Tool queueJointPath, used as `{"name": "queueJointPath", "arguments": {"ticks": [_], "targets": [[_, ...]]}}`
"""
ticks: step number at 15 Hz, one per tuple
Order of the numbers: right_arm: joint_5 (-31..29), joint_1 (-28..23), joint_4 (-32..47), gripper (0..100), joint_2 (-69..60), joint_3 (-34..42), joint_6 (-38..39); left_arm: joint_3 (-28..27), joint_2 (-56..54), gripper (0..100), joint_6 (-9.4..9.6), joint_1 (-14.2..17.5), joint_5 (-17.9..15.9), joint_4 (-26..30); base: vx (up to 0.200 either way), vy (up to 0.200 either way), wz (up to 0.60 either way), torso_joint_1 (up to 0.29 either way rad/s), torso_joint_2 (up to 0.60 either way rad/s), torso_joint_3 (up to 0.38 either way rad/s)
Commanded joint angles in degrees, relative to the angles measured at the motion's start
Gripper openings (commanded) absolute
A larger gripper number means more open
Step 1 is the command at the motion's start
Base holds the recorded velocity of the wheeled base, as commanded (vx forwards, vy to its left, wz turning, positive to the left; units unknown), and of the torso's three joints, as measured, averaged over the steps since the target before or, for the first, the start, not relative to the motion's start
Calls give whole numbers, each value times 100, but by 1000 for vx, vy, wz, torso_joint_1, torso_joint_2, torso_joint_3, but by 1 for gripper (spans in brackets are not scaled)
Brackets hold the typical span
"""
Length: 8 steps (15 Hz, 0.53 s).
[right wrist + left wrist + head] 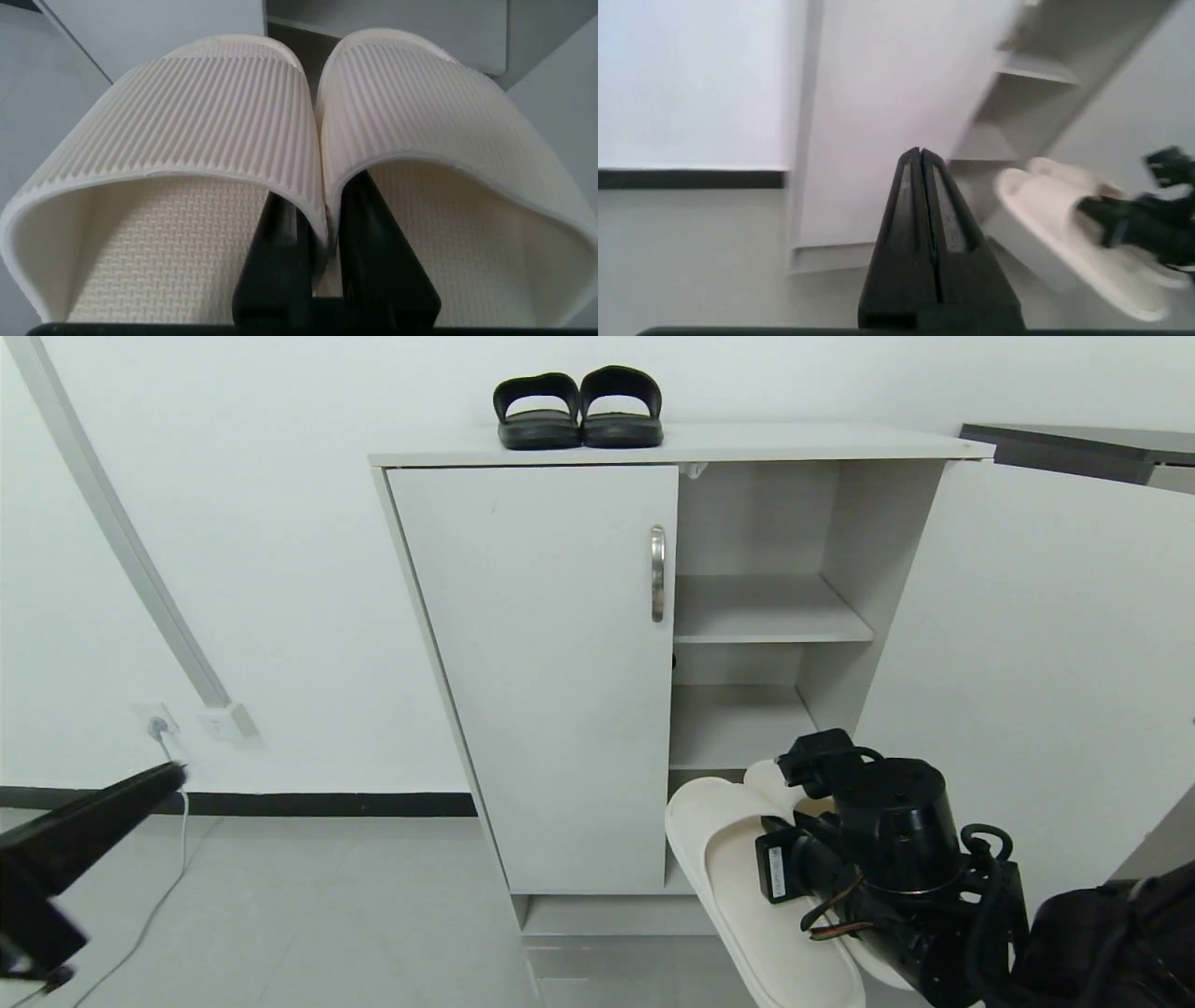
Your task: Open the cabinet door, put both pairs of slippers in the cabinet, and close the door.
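Nearest us, right jaws pinch the white slippers just before the cabinet, its right door open. We judge neither pair stowed; black slippers sit on its top. Left jaws are pressed together.

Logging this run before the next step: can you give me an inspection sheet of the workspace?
Surface: grey floor.
Job's things: cabinet with right door open, left door shut; black slippers on its top; cream slippers held before the lower opening.
Clutter: nothing seen.
Grippers: right gripper shut on the cream slippers; left gripper shut, empty.
Cables: white cable from wall socket down onto the floor.
Surroundings: white wall, slanted conduit, grey furniture beyond the open door.
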Motion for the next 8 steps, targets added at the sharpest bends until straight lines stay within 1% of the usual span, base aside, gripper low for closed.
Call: {"name": "queueJointPath", "arguments": {"ticks": [1,3,5,6,8], "targets": [[1,0,-7,0,101,-43,-5,1003,-2479,0,230,1255,711,1194,0,0,0,0,0,0],[-8,9,-16,0,162,-122,-5,1487,-3384,0,230,1527,755,1536,0,0,0,0,0,0],[-8,44,-7,0,162,-122,-5,1715,-3990,0,230,1747,755,1932,0,0,0,0,0,0],[-113,79,-16,0,162,-113,-5,1882,-4219,0,221,1756,825,2046,0,0,0,0,0,0],[-201,158,-16,0,162,-105,-5,2155,-4263,0,186,1747,966,2011,0,0,0,0,0,0]]}}
